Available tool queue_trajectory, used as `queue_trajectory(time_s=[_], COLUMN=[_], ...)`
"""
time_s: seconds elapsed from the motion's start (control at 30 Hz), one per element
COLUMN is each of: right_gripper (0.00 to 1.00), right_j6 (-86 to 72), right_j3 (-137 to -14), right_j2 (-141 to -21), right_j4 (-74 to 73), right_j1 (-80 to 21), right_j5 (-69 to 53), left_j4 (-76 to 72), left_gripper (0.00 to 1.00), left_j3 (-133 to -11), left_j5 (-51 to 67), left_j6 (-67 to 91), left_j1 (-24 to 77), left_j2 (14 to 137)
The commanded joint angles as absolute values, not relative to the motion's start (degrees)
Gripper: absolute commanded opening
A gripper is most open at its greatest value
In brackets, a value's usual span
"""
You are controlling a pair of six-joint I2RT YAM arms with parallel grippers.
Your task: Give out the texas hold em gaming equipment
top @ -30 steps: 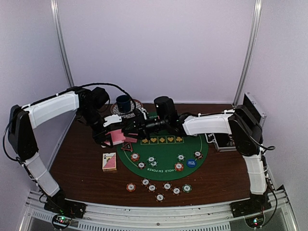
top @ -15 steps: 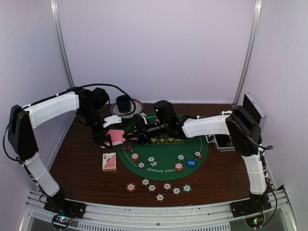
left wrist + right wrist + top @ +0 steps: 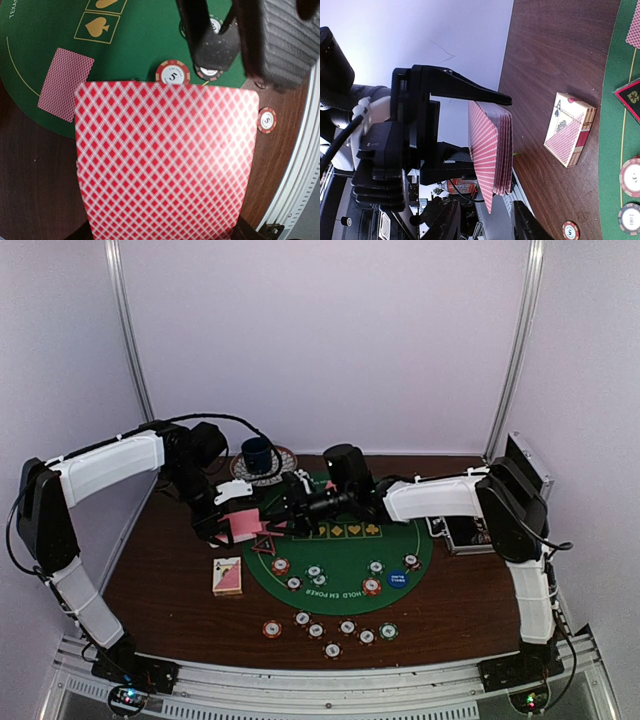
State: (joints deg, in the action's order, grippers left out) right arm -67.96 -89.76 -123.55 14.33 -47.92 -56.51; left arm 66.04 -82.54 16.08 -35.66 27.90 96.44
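You've got one pink diamond-backed deck (image 3: 490,145) clamped by the left gripper (image 3: 224,513); right gripper (image 3: 487,221) parted, empty; seven striped chips (image 3: 333,649) in nearest cluster.

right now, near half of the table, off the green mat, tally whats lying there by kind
poker chips: 7
card box: 1
total: 8

Dark blue cup (image 3: 257,454) on round patterned saucer (image 3: 284,457) at 11 o'clock of brown wooden table (image 3: 170,585), black metal-edged case (image 3: 527,466) at 3 o'clock
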Motion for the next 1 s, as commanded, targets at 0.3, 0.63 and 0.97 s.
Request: queue_trajectory(time_s=[0.3, 0.63, 0.97], right_gripper=[0.26, 0.0, 0.0], right_j6=[-71.63, -73.53, -73.04], right_j3=[-95.03, -92.37, -73.26], right_j2=[-126.33, -125.06, -112.82], right_j4=[18.21, 20.49, 24.42], right_j1=[-49.66, -48.78, -42.36], right_j5=[-57.36, -57.12, -57.3], left_j4=[65.66, 65.68, 65.78], left_gripper=[0.0, 0.0, 0.0], left_j3=[-83.14, -82.96, -82.68], left_j5=[16.99, 16.61, 15.88], left_j6=[-35.59, -35.67, -36.14], left_j1=[27.86, 27.86, 27.86], left_j2=[94.99, 94.77, 94.25])
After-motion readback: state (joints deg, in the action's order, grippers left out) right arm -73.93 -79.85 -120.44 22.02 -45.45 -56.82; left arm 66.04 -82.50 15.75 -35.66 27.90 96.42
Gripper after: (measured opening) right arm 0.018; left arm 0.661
